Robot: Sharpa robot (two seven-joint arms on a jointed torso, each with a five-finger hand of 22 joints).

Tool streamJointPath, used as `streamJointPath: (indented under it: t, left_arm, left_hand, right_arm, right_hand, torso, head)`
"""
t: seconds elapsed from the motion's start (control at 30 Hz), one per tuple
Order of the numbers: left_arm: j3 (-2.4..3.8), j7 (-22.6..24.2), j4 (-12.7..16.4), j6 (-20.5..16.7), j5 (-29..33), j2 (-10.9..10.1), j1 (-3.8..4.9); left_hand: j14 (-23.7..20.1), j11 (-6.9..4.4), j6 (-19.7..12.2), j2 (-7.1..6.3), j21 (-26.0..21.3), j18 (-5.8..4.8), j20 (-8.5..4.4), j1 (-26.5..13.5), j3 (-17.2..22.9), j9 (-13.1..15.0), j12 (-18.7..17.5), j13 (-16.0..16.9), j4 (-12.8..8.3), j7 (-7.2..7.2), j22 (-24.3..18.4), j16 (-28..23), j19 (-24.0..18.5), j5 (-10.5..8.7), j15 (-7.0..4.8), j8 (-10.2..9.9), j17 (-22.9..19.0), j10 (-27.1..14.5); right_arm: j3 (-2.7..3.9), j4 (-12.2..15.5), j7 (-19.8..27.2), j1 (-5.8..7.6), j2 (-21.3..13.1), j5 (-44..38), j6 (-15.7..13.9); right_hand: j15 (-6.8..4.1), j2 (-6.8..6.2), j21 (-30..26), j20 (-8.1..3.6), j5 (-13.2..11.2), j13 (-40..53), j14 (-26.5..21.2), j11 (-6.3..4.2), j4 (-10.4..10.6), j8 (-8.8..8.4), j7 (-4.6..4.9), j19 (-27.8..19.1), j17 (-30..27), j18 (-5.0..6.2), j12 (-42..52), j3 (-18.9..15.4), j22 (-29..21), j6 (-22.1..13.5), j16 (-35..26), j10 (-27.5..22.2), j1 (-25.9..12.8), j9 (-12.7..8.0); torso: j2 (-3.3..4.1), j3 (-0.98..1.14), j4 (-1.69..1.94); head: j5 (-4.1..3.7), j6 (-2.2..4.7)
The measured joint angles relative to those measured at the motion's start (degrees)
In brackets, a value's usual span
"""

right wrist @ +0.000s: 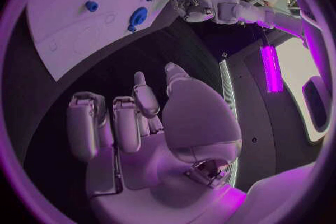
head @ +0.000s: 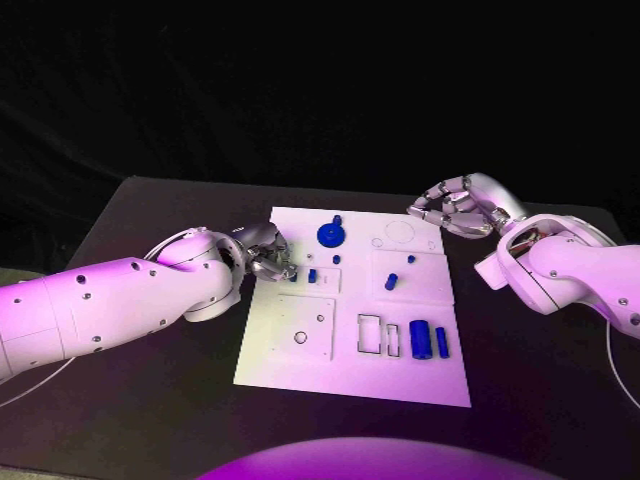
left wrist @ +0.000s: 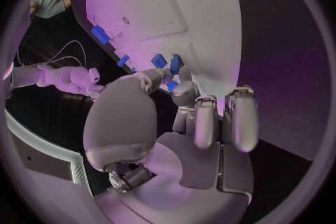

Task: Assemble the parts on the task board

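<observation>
Left hand [head: 267, 252]: I'm reaching onto the task board [head: 352, 366] at its 9 o'clock edge; fingertips possibly pinching a small blue part [left wrist: 171, 86], can't tell.
Right hand [head: 457, 207]: I'm hovering at the board's 2 o'clock corner, fingers curled, holding nothing.

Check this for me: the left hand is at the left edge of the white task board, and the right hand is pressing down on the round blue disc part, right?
Not quite. The left hand is at the left edge of the white task board, but the right hand hovers off the board's far right corner, fingers curled on nothing. The round blue disc part lies untouched, as the head view shows.
</observation>
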Motion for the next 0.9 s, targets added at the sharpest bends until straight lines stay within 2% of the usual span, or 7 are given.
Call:
streamJointPath:
  t: [0.17, 0.63, 0.9]
  left_arm:
    - [0.02, -0.1, -0.1, 0.1, 0.2, 0.0, 0.03]
    - [0.0, -0.5, -0.1, 1.0, 0.5, 0.2, 0.01]
    - [0.01, -0.7, -0.2, 1.0, 0.6, 0.3, 0.01]
  left_hand:
    - [0.0, -0.15, 0.6, -0.11, 0.0, 0.01, -0.21, -0.4, -1.8, 0.1, 0.0, 0.1, 1.6, -0.59, 0.0, 0.0, -0.2, 0.01, -0.01, 0.0, 0.0, -0.1]
    - [0.2, -0.14, 0.7, -0.17, 0.0, 0.02, -0.2, -0.4, -2.8, 0.0, 0.3, 0.4, 2.3, -0.7, 0.0, 0.0, -0.2, -0.18, -0.22, 0.0, 0.0, -0.1]
    - [0.2, -0.14, 0.7, -0.17, 0.0, 0.03, -0.42, -0.4, -3.6, 0.0, 0.3, 0.4, 2.9, -0.7, 0.0, 0.0, 0.0, -0.18, -0.21, 0.0, 0.0, -0.1]
  right_arm:
    - [0.0, 0.0, 0.0, 0.0, 0.0, 0.0, 0.0]
    - [0.0, 0.0, 0.1, 0.0, -0.1, 0.0, 0.0]
    - [0.0, 0.0, 0.1, 0.0, -0.2, 0.0, -0.1]
  right_hand:
    - [0.0, 0.0, 0.0, 0.0, 0.0, 0.0, 0.0, 0.0, 0.0, 0.0, 0.0, 0.0, 0.0, 0.0, 0.0, 0.0, 0.0, 0.0, 0.0, 0.0, 0.0, 0.0]
    - [0.0, 0.0, -0.3, 0.0, 0.0, -0.1, 0.0, 0.0, 0.0, 0.0, 0.0, 0.0, 0.0, 0.0, 0.0, 0.0, 0.0, 0.0, 0.0, 0.0, 0.0, 0.0]
    - [0.0, 0.0, -0.3, 0.0, 0.0, -0.1, 0.0, 0.0, 0.0, 0.0, 0.0, 0.0, 0.0, 0.0, 0.0, 0.0, 0.0, 0.0, 0.0, 0.0, 0.0, 0.0]
  torso:
    - [-0.02, -0.01, 0.02]
    - [-0.04, -0.03, 0.03]
    - [-0.03, -0.05, 0.04]
  head:
    - [-0.09, -0.04]
    - [-0.16, -0.25]
    - [-0.25, -0.14]
